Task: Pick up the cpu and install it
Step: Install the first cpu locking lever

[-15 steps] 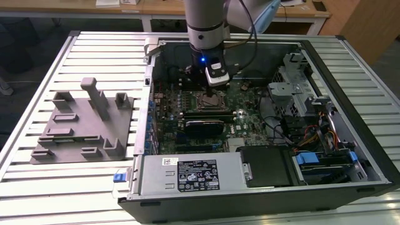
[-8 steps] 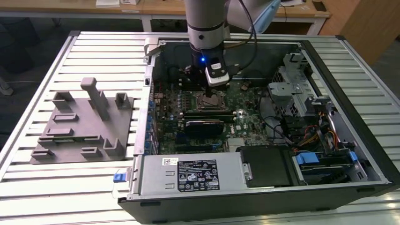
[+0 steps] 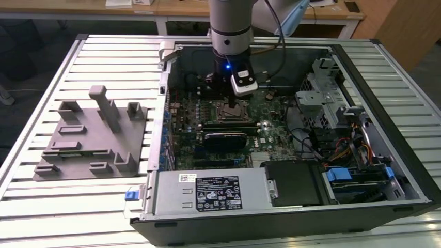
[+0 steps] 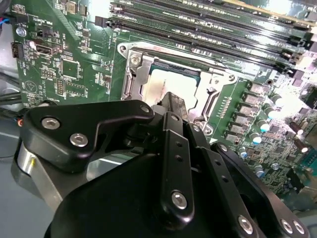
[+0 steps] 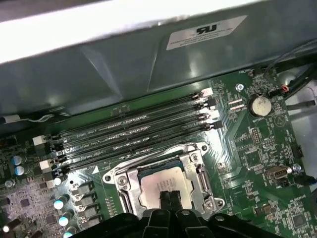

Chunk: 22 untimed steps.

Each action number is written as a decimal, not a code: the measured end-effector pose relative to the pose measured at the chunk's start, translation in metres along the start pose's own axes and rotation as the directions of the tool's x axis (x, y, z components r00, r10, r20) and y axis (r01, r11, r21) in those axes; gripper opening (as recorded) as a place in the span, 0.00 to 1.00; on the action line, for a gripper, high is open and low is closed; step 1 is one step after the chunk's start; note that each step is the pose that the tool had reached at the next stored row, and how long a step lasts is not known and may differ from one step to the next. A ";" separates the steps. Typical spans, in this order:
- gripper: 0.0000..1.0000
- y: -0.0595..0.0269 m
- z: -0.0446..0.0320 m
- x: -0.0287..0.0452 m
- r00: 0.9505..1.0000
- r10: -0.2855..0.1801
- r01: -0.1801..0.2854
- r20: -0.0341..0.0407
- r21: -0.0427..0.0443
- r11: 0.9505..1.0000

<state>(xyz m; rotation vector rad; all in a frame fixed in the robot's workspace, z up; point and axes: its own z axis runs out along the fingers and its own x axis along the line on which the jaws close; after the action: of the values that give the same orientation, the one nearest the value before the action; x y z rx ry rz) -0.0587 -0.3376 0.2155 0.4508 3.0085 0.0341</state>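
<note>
The cpu (image 5: 163, 184), a pale silver square chip, lies flat inside the metal socket frame (image 5: 117, 179) on the green motherboard. In the second wrist view the cpu (image 4: 171, 81) shows the same way, framed by the socket (image 4: 134, 74). My gripper (image 5: 170, 199) hangs just over the chip's near edge with its two dark fingers pressed together and nothing visible between them. In the exterior view the gripper (image 3: 231, 99) reaches down into the open computer case, right above the socket (image 3: 233, 110).
A row of memory slots (image 5: 133, 131) runs beside the socket, with the case wall (image 5: 124, 64) behind. In the exterior view a grey plastic fixture (image 3: 90, 137) sits on the slatted table at the left. A power supply (image 3: 206, 192) and drive bays (image 3: 358, 175) fill the case's near side.
</note>
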 end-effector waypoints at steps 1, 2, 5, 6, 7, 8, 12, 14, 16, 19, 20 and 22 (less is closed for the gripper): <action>0.11 0.0001 0.0006 -0.0005 1.000 -0.006 0.006 -0.004 0.004 1.000; 0.11 0.0003 0.0011 -0.0010 1.000 -0.012 0.012 -0.008 0.008 1.000; 0.11 0.0005 0.0022 -0.0019 0.999 -0.034 0.035 -0.017 0.015 0.999; 0.11 0.0005 0.0022 -0.0019 0.999 -0.046 0.046 -0.018 0.014 0.999; 0.11 0.0006 0.0023 -0.0019 0.998 -0.059 0.059 -0.019 0.013 0.998; 0.11 0.0006 0.0024 -0.0020 0.997 -0.072 0.072 -0.019 0.012 0.997; 0.11 0.0006 0.0024 -0.0020 0.992 -0.127 0.128 -0.021 0.006 0.992; 0.11 0.0006 0.0025 -0.0020 0.988 -0.155 0.155 -0.021 0.003 0.988; 0.11 0.0006 0.0027 -0.0020 0.983 -0.184 0.184 -0.022 0.001 0.983; 0.11 0.0004 0.0030 -0.0021 0.977 -0.214 0.214 -0.023 0.000 0.977; 0.11 0.0001 0.0032 -0.0022 0.976 -0.217 0.217 -0.024 0.000 0.976; 0.11 0.0000 0.0034 -0.0022 0.976 -0.217 0.217 -0.025 0.000 0.976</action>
<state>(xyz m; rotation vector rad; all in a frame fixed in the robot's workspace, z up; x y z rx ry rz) -0.0563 -0.3382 0.2124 0.1200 3.0630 0.0187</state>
